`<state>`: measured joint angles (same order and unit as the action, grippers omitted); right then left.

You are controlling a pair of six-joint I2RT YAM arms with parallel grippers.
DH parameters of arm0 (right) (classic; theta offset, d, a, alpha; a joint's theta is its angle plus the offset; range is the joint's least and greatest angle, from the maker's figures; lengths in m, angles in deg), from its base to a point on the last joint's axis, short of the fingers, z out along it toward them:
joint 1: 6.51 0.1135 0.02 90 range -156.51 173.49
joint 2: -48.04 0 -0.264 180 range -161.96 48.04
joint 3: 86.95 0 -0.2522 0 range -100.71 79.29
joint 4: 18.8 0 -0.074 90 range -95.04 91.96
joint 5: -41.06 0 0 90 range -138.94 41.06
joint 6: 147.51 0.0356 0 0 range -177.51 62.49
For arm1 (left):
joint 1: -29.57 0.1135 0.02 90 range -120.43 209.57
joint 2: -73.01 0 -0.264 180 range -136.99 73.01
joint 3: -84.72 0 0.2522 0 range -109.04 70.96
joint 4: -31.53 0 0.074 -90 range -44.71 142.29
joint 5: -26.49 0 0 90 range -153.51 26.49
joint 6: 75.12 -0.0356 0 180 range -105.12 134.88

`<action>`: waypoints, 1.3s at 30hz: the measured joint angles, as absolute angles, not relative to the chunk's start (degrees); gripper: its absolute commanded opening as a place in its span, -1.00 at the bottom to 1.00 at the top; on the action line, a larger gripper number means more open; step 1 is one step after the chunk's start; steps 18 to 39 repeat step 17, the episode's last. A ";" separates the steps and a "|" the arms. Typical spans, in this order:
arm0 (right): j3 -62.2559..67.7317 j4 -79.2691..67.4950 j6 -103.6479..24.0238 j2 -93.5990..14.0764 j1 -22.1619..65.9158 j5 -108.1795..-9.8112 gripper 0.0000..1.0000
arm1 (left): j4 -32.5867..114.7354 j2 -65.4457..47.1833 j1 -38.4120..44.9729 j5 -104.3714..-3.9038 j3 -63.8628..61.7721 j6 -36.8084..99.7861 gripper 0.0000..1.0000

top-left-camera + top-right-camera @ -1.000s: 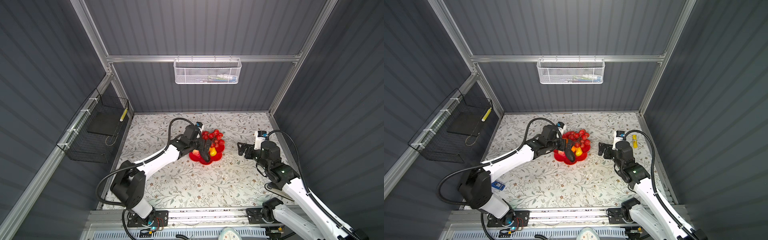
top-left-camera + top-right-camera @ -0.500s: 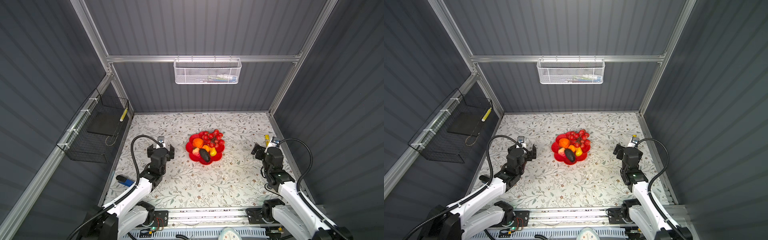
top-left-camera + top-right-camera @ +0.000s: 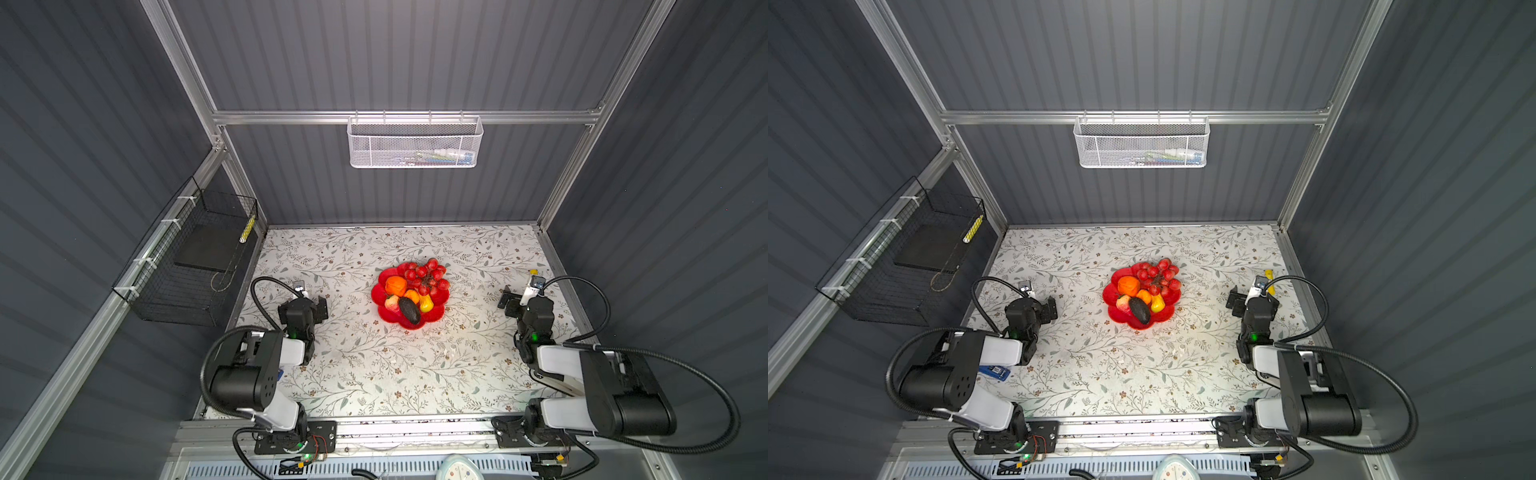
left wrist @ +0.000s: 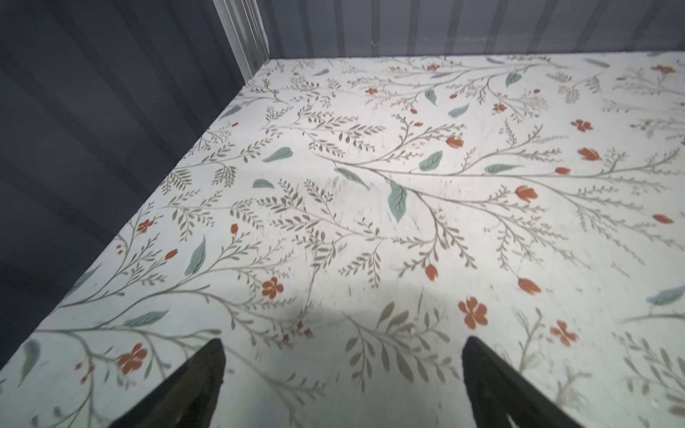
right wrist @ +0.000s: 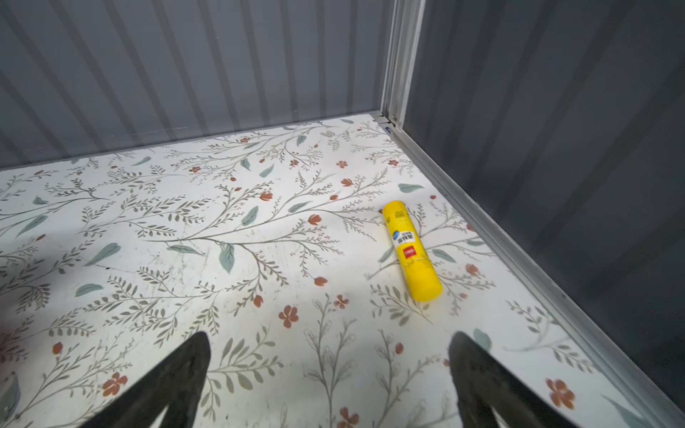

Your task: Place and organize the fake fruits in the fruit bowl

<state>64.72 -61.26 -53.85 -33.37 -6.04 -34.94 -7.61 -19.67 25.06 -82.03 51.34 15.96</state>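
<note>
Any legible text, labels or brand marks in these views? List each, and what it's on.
No text is legible.
Yellow tube: label print, red square logo, blue oval; blurred, unreadable.
Contents of the white mesh basket: print too small.
Blue item by the left arm's base: white label too small.

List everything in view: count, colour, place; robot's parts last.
fruit bowl: one, red, table centre.
large fruit: one, orange, in bowl.
small fruit: one, orange, in bowl.
avocado: one, dark, bowl's near edge.
curved fruit: one, yellow, in bowl.
pale fruit: one, pinkish, in bowl.
berries: one bunch, red, bowl's far side.
tube: one, yellow, by right wall.
mesh basket: one, white, back wall.
wire basket: one, black, left wall.
left gripper: one, black, open, left.
right gripper: one, black, open, right.
</note>
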 measured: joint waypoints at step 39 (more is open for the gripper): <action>63.41 -64.85 -55.21 -36.03 -5.91 -36.91 0.98 | -9.16 -24.94 25.19 -81.68 46.14 16.88 0.99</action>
